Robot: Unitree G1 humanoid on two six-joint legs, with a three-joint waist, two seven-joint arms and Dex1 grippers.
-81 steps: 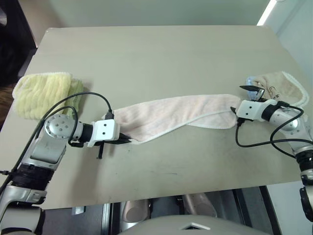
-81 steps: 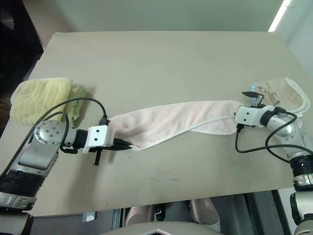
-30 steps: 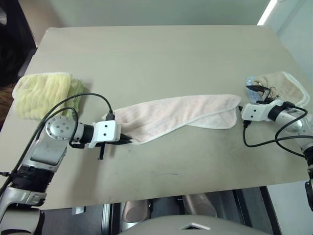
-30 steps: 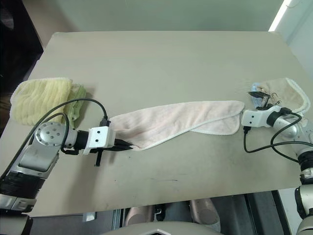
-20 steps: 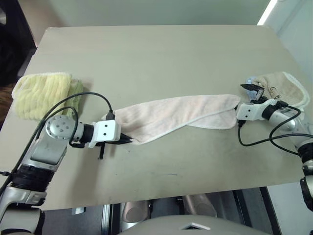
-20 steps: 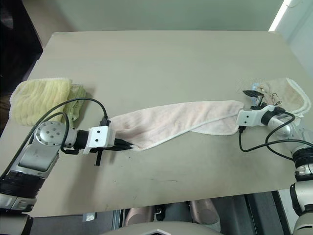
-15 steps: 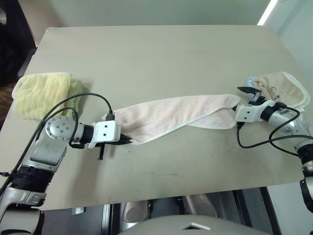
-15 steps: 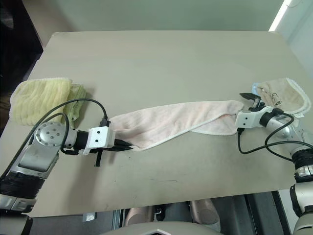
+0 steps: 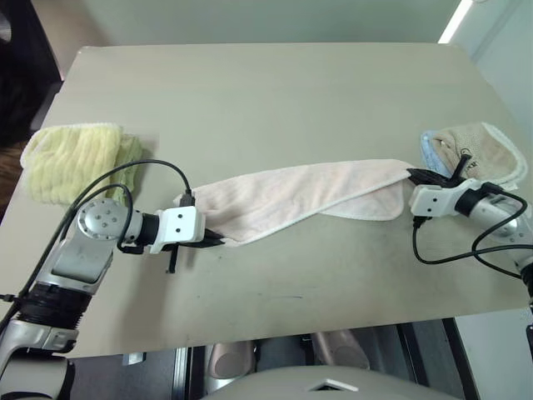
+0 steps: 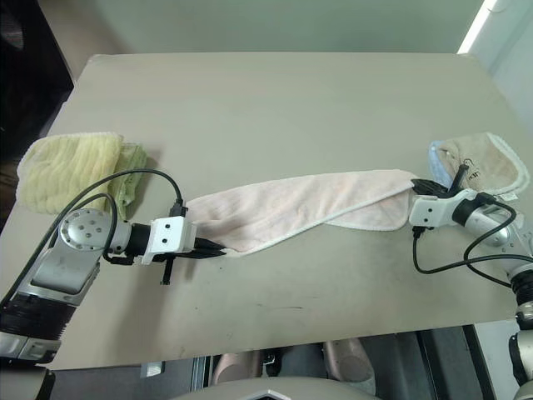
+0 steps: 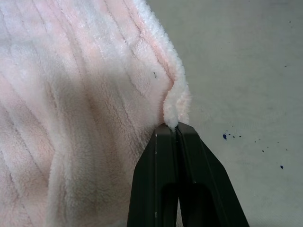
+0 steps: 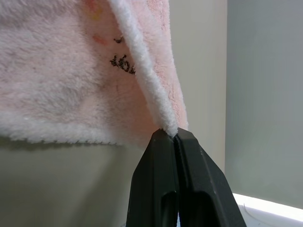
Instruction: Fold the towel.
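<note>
The pale pink towel (image 9: 300,196) lies stretched in a long, slightly twisted band across the table (image 9: 266,92). My left gripper (image 9: 218,239) is shut on the towel's left end; the left wrist view shows its fingers (image 11: 163,156) pinching a small fold of the edge. My right gripper (image 9: 414,175) is shut on the towel's right end. In the right wrist view its fingers (image 12: 189,161) clamp the white-trimmed edge of the towel (image 12: 71,71), just below a small dark embroidered mark (image 12: 122,63).
A yellow-green ribbed towel (image 9: 71,158) lies folded at the table's left edge. A beige towel (image 9: 479,146) on a light blue cloth (image 9: 426,142) sits at the right edge, just behind my right gripper. Black cables loop by both wrists.
My right gripper, open beside the beige towel a second ago, has shut on the pink towel's right end. The left gripper has kept its hold and place.
</note>
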